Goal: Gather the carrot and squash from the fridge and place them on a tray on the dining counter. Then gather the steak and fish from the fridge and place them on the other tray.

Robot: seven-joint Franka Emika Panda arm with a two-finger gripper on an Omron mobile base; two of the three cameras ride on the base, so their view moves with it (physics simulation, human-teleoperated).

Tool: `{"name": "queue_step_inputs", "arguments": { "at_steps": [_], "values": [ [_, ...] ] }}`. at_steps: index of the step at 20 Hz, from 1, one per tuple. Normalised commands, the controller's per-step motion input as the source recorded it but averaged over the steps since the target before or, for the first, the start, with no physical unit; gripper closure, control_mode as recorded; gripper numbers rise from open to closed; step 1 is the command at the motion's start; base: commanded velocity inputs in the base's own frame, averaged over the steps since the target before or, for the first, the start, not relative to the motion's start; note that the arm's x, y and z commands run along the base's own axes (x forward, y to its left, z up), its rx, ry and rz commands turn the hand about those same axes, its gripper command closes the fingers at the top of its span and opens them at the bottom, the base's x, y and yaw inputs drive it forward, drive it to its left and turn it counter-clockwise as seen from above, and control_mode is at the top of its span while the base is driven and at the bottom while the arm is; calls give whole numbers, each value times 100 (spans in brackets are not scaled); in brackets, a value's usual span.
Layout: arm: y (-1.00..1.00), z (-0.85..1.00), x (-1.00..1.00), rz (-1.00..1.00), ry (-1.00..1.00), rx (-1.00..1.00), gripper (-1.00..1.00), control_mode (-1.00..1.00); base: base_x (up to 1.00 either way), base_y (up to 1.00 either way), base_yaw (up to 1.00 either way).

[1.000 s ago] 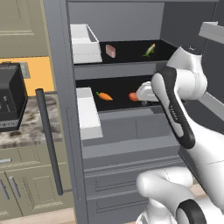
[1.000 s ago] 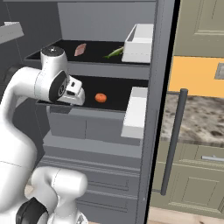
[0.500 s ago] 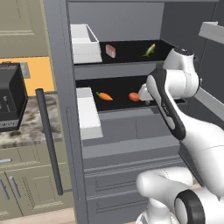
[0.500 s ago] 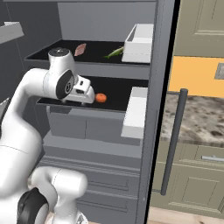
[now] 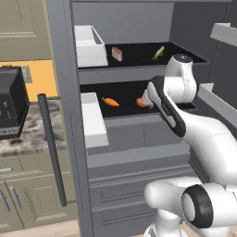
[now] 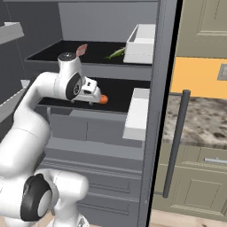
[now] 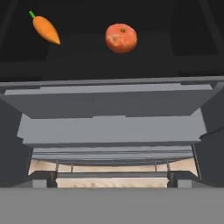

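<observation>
Carrot (image 7: 45,29), one; one round squash (image 7: 121,38) beside it, same fridge shelf (image 5: 125,107)

white bin (image 5: 90,46), toaster (image 5: 11,109), marble counter (image 6: 201,119)

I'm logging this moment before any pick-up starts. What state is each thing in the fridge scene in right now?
Fridge door: swung open.
Carrot: lying on the middle shelf, untouched.
Round orange squash: on the same shelf, beside the carrot, not held.
Pink steak: on the top shelf.
Green fish: on the top shelf, apart from the steak.
Gripper: fingers open, empty, at the front of the middle shelf near the squash.
</observation>
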Motion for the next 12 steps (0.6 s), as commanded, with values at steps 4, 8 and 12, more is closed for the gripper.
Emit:
{"name": "queue_step_inputs", "arguments": {
  "at_steps": [4, 8, 12],
  "values": [
    [0, -7, 56, 0, 0, 0, -100, -100, 0, 0, 0],
    [0, -12, 47, 0, 0, 0, -100, -100, 0, 0, 0],
    [0, -19, 37, 0, 0, 0, -100, -100, 0, 0, 0]
  ]
}}
